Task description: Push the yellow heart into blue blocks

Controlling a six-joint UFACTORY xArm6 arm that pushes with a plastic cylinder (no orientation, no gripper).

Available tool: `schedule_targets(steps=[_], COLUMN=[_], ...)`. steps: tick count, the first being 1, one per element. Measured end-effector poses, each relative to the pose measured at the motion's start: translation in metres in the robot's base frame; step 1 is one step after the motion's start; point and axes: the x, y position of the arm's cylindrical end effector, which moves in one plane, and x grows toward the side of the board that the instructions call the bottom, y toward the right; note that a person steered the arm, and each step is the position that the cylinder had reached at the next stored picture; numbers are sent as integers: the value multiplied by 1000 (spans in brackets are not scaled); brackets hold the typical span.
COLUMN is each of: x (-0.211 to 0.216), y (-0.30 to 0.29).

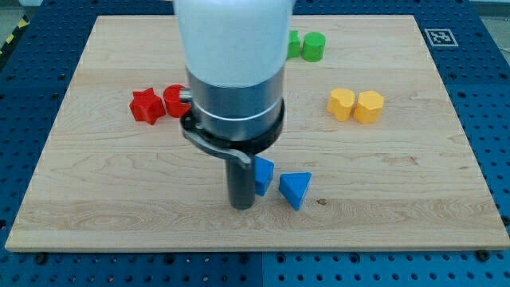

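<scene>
The yellow heart (341,104) lies at the view's right, touching a yellow hexagon (369,106) on its right. A blue triangle (295,189) lies low in the middle, and a second blue block (264,174), partly hidden by the rod, sits just left of it. My tip (241,205) rests on the board right beside the hidden blue block, on its left. The tip is far to the lower left of the yellow heart.
A red star (147,106) and a red round block (175,100) sit at the view's left. Two green blocks (307,46) sit near the top, one partly behind the arm. The wooden board (446,183) ends on all sides at a blue perforated table.
</scene>
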Motion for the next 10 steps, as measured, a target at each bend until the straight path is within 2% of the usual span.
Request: schedule_targets(steps=[1, 2, 5, 8, 10], x=[-17, -74, -79, -55, -116], y=[-46, -47, 5, 30, 12])
